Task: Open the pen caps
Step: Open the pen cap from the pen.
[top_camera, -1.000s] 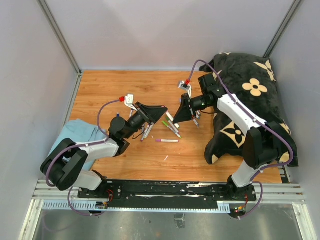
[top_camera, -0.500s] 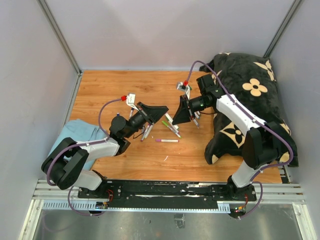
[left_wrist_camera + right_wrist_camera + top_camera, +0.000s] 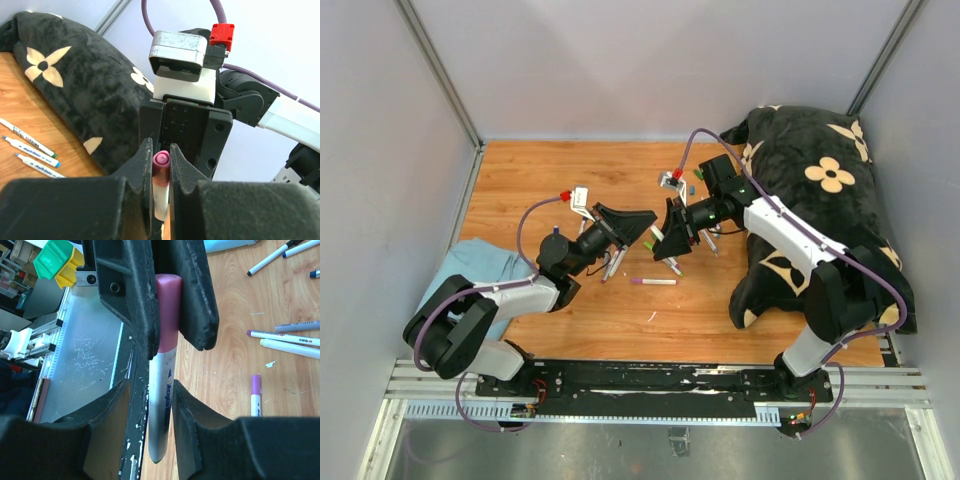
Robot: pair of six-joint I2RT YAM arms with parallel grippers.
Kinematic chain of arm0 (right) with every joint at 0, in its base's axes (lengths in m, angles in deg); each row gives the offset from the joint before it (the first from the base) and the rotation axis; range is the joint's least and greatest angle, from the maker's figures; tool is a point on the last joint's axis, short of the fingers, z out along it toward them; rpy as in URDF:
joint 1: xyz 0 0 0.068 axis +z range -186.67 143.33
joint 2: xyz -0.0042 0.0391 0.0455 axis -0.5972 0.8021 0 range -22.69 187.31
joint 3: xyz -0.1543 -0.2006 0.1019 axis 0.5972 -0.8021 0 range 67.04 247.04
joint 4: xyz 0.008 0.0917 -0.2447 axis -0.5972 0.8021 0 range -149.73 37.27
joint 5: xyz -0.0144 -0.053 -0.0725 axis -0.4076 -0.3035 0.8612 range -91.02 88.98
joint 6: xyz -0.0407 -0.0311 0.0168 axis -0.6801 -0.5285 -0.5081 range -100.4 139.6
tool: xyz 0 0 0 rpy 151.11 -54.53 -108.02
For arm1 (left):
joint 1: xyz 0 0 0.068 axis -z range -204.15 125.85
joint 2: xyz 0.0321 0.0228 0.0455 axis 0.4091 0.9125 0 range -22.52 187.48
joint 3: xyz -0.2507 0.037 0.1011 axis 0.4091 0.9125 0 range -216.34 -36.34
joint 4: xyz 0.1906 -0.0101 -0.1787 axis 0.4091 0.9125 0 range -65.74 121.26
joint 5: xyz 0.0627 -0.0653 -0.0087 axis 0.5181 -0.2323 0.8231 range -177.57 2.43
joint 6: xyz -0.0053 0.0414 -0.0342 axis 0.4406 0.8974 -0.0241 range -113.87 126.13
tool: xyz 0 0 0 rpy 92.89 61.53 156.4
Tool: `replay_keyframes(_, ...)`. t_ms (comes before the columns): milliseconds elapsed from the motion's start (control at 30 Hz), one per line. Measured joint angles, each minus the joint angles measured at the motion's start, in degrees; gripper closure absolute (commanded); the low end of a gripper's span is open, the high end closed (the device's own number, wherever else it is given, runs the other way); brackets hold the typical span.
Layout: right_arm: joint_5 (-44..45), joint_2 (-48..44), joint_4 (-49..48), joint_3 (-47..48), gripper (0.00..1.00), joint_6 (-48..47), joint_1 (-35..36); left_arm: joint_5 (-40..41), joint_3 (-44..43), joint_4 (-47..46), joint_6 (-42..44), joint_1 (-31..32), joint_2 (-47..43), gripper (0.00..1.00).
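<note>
Where the two arms meet near the middle of the wooden table (image 3: 540,180), a white-barrelled marker (image 3: 161,405) spans the gap between them. Its long axis crosses the line from one gripper to the other, roughly 11 to 5 o'clock seen from above. Dark lettering starting "Acryl" runs lengthwise along the barrel beside a small triangle; the rest curves out of sight.

The left gripper (image 3: 159,150) is clamped on the marker's glossy pink cylindrical cap (image 3: 167,310). The cap sits deep between its black fingers (image 3: 130,295), flat end toward 12 o'clock in the right wrist view and barrel running to 6. The right gripper (image 3: 151,390) has its jaws parted around the barrel, with a gap showing on one side. From overhead the marker is partly hidden by both grippers.

Just at 6 o'clock of them a loose marker (image 3: 660,282) lies flat, axis 9 to 3, its purple cap (image 3: 637,281) at the 9 end. More markers (image 3: 31,150) lie beside the black plush cushion with cream flowers (image 3: 820,170) at 3 o'clock. Their blue print is too small to read.
</note>
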Motion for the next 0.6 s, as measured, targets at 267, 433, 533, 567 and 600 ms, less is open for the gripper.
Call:
replay_keyframes(267, 0.0, -0.6, -1.6, 0.0, 0.65, 2.2, 0.0, -0.2, 0.3, -2.1, -0.9, 0.0, 0.8, 1.00)
replay_keyframes(433, 0.0, -0.7, -2.0, 0.0, 0.74, 2.5, 0.0, -0.5, 0.4, -3.2, -0.9, 0.0, 0.9, 1.00)
replay_keyframes(533, 0.0, -0.7, -2.0, 0.0, 0.84, 2.8, 0.0, -0.7, 0.5, -3.5, -1.0, 0.0, 0.9, 1.00)
replay_keyframes(567, 0.0, -0.7, -2.0, 0.0, 0.87, 2.8, 0.0, -0.7, 0.6, -3.7, -1.0, 0.0, 0.9, 1.00)
replay_keyframes(600, 0.2, -0.7, -1.9, 0.0, 0.90, 3.0, 0.0, -0.8, 0.7, -4.1, -1.1, 0.0, 0.9, 1.00)
